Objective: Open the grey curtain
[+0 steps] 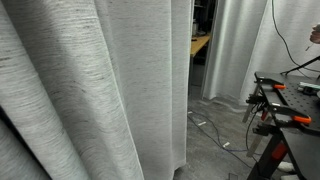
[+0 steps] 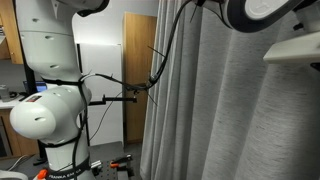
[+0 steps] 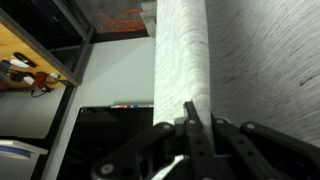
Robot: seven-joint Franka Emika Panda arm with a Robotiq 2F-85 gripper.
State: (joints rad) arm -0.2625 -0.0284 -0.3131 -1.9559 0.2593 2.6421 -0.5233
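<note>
Shows, nearest, a gripper at 6 o'clock in the wrist view, jaws drawn together, seemingly pinching a narrow fold of the grey curtain running to 12 o'clock. Likely handles soft and light, slipping easily from a thin pinch; better bunched thick along its free vertical edge. Farther out, in an exterior view, shows the grey curtain spanning 9 o'clock to centre; beyond, at 3 o'clock, a workbench.

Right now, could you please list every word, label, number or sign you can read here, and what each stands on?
No text here can be read.
On the white robot base: a dark line of lettering, too small and blurred to read.
On the light-grey heathered fabric curtain: no print visible.
</note>
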